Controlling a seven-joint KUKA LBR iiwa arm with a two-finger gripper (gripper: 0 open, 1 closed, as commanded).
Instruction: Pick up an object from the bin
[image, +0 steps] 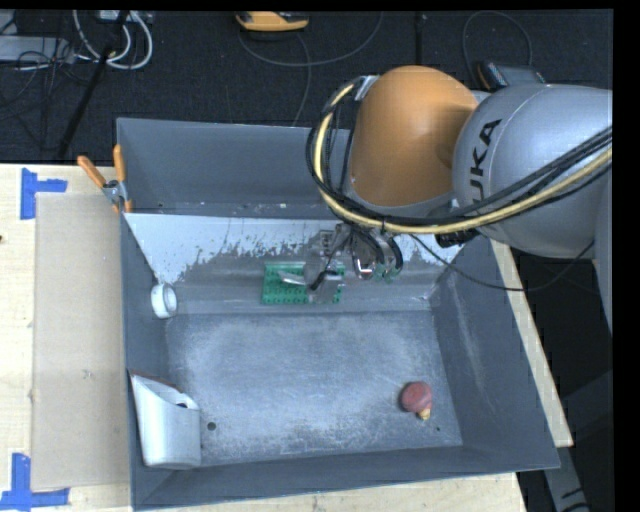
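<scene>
Camera view, hand (328, 268) over green plate (283, 285) by far wall (200, 235), floor (300, 380) not bare

The arm (540, 160) reaches leftward, wrist (410, 135) angled down.

One green studded plate (283, 284), flat, rectangular, of the toy-brick kind. Lay at the foot of the far sloped wall of the bin (300, 390), about mid-width, long side running along the wall. Left part was in plain view; right end was hidden beneath the gripper (333, 268). Whether it was gripped could not be told.
</scene>
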